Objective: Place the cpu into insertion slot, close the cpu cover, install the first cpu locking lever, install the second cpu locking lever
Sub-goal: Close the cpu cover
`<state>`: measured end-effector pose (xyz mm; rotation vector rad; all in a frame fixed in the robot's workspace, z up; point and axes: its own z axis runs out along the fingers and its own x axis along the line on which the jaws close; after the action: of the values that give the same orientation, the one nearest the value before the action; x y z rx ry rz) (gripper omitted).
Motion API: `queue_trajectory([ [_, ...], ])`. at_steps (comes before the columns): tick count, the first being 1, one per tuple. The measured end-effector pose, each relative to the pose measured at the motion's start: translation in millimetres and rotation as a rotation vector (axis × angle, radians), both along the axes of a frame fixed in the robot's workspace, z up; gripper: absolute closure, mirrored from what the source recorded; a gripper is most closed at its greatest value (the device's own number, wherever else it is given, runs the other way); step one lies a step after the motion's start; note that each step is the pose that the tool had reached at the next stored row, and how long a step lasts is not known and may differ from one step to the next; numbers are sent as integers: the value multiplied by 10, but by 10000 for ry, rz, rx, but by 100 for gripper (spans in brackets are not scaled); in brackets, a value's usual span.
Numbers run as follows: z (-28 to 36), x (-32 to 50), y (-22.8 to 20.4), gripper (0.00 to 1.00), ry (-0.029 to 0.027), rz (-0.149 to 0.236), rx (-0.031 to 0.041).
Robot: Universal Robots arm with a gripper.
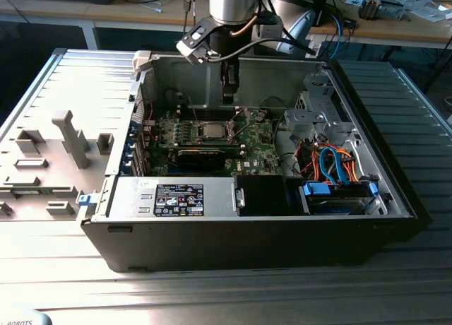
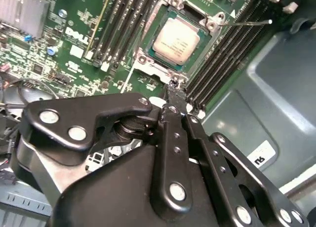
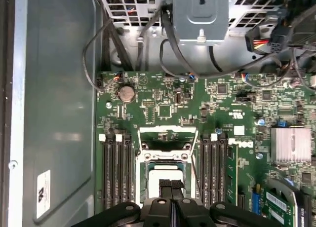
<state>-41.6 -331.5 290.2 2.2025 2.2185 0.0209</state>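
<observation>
Motherboard point(image 2: 59, 54) — cpu point(image 2: 175, 38) in insertion slot point(image 2: 144, 60); pincer point(image 2: 174, 89) closed.

ribbed grey metal table point(image 1: 395, 290). directly on it: one open black computer case point(image 1: 233, 244), lying on its side, mid-table; one group of grey moulded holders point(image 1: 70, 138), near the case, at the exterior view's left.

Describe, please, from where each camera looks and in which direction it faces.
Exterior view: off the arm, raised, looking down into the open computer case; the arm and pincer show.
First wrist view: on the arm, looking straight down at the green board; pincer tips show.
Second wrist view: on the arm, looking slantwise past the pincer at the chip.
All three views share the chip and the pincer.
</observation>
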Motion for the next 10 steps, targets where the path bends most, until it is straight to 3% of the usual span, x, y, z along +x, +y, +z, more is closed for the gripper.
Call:
queue_trajectory([
  [1, -1, 39, -1, 89, 251, -2, 7],
  [2, -2, 57, -1, 89, 358, 1, 6],
  [3, -2, 71, -1, 89, 409, 1, 7],
  [5, -7, 84, 0, 89, 448, -1, -26],
  [7, -24, 196, -1, 89, 582, -4, -115],
  [9, -42, 300, -1, 89, 678, -3, -122],
  [10, -62, 388, 0, 89, 767, -1, -122],
])
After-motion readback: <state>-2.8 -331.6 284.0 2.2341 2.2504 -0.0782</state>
